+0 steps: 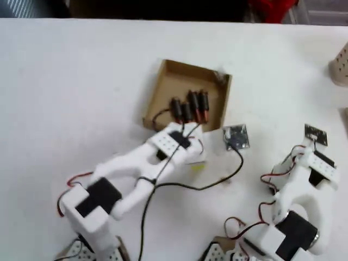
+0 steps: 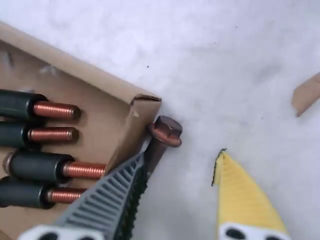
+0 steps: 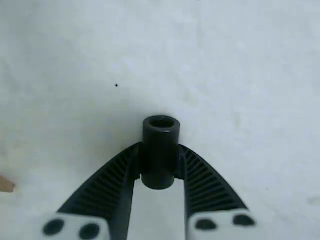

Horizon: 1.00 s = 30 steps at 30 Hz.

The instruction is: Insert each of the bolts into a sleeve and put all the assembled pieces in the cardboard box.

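Beside the box corner: the last loose bolt lies on the table just outside the cardboard box. Its hex head is clear, and its shank runs back behind the grey finger.
Left gripper: spread wide and holding nothing. The bolt sits inside the gap, close against the grey finger and well apart from the yellow finger.
Bolt axis: roughly along the grey finger rather than across the gap, head pointing away from the wrist. The closing yellow finger would probably press on the side of the shank.
Right gripper: clamped on a black sleeve.
Sleeve axis: in line with the fingers, with the open bore facing away from the wrist and free to take a bolt.
Inside the box: four sleeved bolts lie side by side.
Nearer arm: the left is at the bolt, while the right waits well apart with the sleeve.
Key relation: the threaded end probably has to be turned to face that bore.
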Each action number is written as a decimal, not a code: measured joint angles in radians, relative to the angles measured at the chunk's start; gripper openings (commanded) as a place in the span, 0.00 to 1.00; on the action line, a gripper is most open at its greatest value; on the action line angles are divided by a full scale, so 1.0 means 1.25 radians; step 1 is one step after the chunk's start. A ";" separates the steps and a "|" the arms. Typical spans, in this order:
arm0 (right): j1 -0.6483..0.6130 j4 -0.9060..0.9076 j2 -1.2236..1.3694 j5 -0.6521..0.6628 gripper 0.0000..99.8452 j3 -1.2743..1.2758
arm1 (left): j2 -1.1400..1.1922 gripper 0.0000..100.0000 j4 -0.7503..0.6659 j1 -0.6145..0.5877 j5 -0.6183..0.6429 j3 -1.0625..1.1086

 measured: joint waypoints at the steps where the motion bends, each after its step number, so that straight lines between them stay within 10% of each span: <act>1: 0.000 0.000 0.000 0.000 0.02 0.000 | 0.000 0.24 0.000 0.000 0.000 0.000; 30: 0.000 0.000 0.000 0.004 0.02 0.000 | 0.214 0.08 0.366 -0.036 -0.002 -0.351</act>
